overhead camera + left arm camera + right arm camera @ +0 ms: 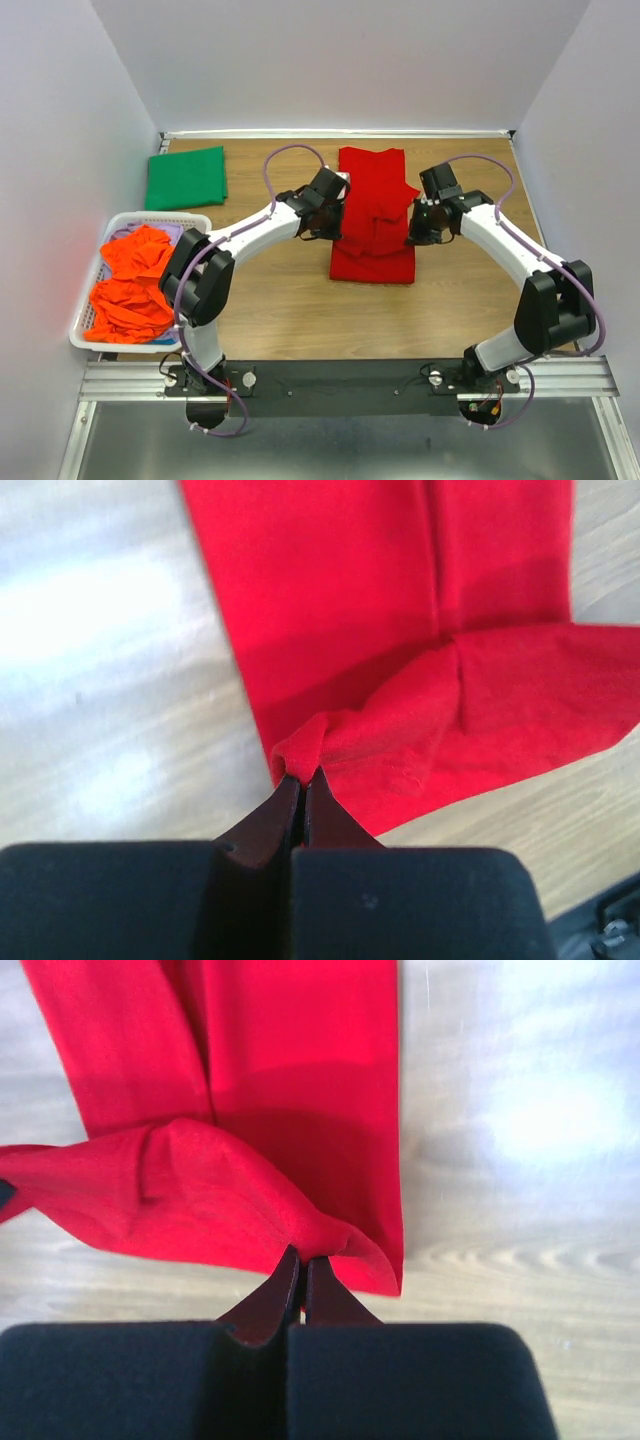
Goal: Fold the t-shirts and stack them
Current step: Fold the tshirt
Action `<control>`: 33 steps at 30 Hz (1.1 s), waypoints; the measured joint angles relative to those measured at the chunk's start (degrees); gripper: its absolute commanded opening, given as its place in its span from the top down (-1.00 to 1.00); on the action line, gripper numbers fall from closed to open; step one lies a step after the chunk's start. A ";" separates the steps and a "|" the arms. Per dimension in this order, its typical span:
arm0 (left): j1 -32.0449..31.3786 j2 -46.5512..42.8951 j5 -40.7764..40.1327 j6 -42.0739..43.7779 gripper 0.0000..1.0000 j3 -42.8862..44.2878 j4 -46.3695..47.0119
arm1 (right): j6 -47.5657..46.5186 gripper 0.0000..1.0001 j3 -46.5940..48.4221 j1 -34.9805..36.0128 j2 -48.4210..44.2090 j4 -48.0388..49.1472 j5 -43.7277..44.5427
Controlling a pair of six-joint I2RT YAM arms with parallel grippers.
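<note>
A wooden counter (pixel 290 310) stands between pale walls. Nearest, well to the left of the left gripper (pixel 303 775), a white basket (pixel 160 216) holds crumpled orange shirts (pixel 135 285). A sliver at its far rim may be lavender cloth (pixel 172 231), though it is too small to be sure.

The red shirt (pixel 375 255) lies between the two grippers in a long, narrow, partly folded strip running away from the arms. The left gripper's fingers are pressed together on a bunched fold at the shirt's left edge, lifting it a little off the wood. The right gripper (pixel 302 1255) pinches a raised fold at the right edge the same way. From each pinch the cloth drapes inward over the flat part.

Farther back, left of the left gripper, a green shirt (pixel 186 178) lies folded flat by the far corner.
</note>
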 measured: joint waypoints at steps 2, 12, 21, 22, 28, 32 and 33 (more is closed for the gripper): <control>0.09 0.94 -0.39 1.49 1.00 1.57 0.72 | -0.63 0.99 1.27 -0.44 0.94 1.11 0.46; 3.82 4.42 -0.57 4.22 1.00 4.09 4.61 | -4.22 0.99 4.63 -4.42 5.01 5.66 0.90; 4.81 9.35 -0.55 6.08 1.00 5.86 9.05 | -5.97 0.99 4.42 -6.43 9.16 10.73 0.90; 4.81 9.97 -0.52 6.27 0.96 6.01 9.60 | -6.21 0.99 4.22 -6.71 9.49 11.63 0.90; 5.01 13.11 -0.98 6.86 0.42 6.91 11.78 | -7.65 0.51 3.76 -7.37 12.55 15.15 0.90; 5.05 13.51 -3.52 7.13 0.11 6.95 11.78 | -8.63 -0.03 3.76 -7.37 14.10 15.98 0.94; 5.07 13.51 -4.26 7.10 0.07 6.97 11.78 | -8.90 -0.06 3.76 -7.37 14.05 16.04 0.92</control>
